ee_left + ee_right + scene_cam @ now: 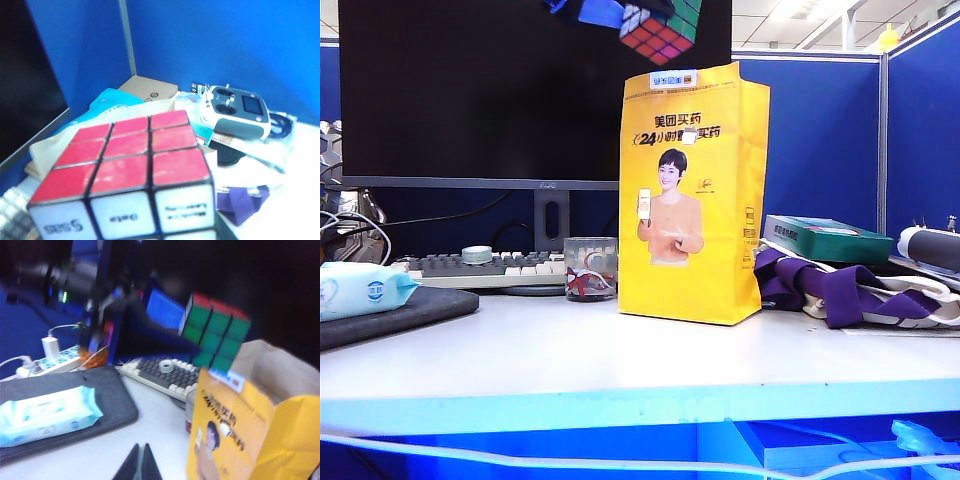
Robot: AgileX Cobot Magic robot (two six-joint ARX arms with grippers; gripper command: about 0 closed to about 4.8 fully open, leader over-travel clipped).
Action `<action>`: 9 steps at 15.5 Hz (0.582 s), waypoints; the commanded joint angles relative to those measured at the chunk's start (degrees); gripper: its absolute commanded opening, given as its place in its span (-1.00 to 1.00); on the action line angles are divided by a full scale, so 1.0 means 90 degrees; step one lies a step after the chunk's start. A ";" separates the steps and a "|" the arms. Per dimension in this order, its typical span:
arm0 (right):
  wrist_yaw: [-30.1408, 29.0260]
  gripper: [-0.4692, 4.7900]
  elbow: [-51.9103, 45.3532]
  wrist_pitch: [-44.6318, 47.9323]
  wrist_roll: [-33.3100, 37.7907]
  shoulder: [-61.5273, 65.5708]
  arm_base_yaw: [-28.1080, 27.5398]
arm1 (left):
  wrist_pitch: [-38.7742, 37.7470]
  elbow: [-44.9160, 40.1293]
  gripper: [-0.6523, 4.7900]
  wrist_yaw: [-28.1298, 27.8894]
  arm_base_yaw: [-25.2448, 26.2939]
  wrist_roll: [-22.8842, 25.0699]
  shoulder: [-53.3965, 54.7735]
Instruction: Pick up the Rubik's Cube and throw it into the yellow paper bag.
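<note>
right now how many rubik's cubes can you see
1: the multicoloured 3x3 Rubik's Cube is held in the left gripper's jaws in the air above the open tall yellow paper bag. More could be hidden inside the bag.

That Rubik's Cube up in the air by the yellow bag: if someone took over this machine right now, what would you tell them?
Left tool: shut on the Rubik's Cube, held high, just above and slightly left of the bag's open mouth.
Right tool: shut, holding nothing, high over the table in front of the bag.
Yellow paper bag: upright on the table, open at the top, beside the glass cup.
Done: cube picked up and carried to the bag.
Left: centre it over the opening and release.
</note>
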 commanded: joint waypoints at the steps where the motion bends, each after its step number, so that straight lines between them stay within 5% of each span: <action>1: 0.0002 -0.82 0.0126 0.0029 -0.0034 0.0192 0.0000 | 0.0831 0.0041 -0.69 0.0160 -0.0005 0.0182 0.0070; 9: -0.0046 -0.82 0.0189 -0.0012 -0.0046 0.0352 0.0000 | 0.1775 0.0656 -0.70 0.0138 0.0002 -0.0272 0.0833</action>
